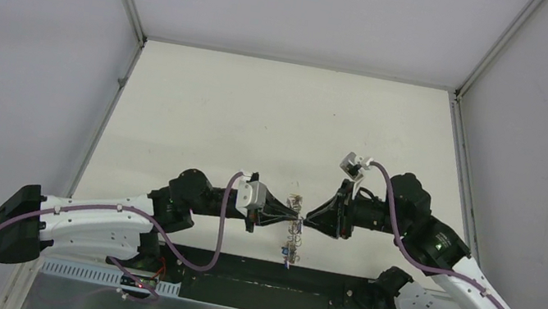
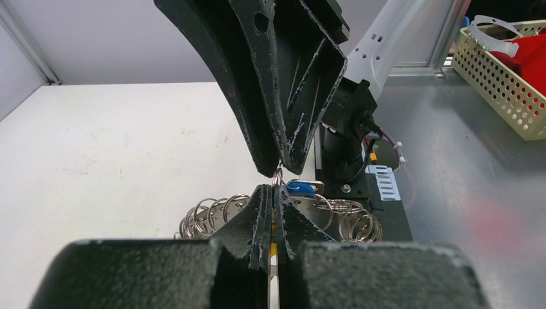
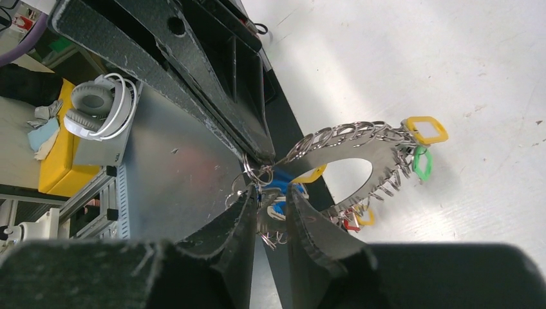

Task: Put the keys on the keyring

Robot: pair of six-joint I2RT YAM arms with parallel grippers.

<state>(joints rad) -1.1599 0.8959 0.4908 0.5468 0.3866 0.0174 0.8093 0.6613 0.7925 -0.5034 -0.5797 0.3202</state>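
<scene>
just beyond the middle of the black base strip (image 1: 260, 273), on its left side, the left gripper (image 1: 297, 226) has its fingers pressed flat together, pinching the keyring (image 3: 351, 131) at one end of its arc. the keyring is a chain of small silver split rings curving in a loop, held directly over the far edge of the strip; a yellow tag (image 3: 425, 131) and a green tag (image 3: 422, 162) hang on the stretch farthest from the strip, and tiny keys (image 3: 389, 183) bristle along it, too small to tell apart. whether its low end rests on the table (image 1: 260, 119) i cannot tell. to the right of the strip's middle, the right gripper (image 1: 307, 220) meets it tip to tip, fingers narrowly apart with a blue tag (image 3: 278, 188) and some rings in the gap; whether they press on anything is hidden. from overhead the keyring is a short glinting cluster of rings, a blue tag showing near one end. the right wrist view gives the tags; the left wrist view shows ring coils on both sides of its own closed fingers.
</scene>
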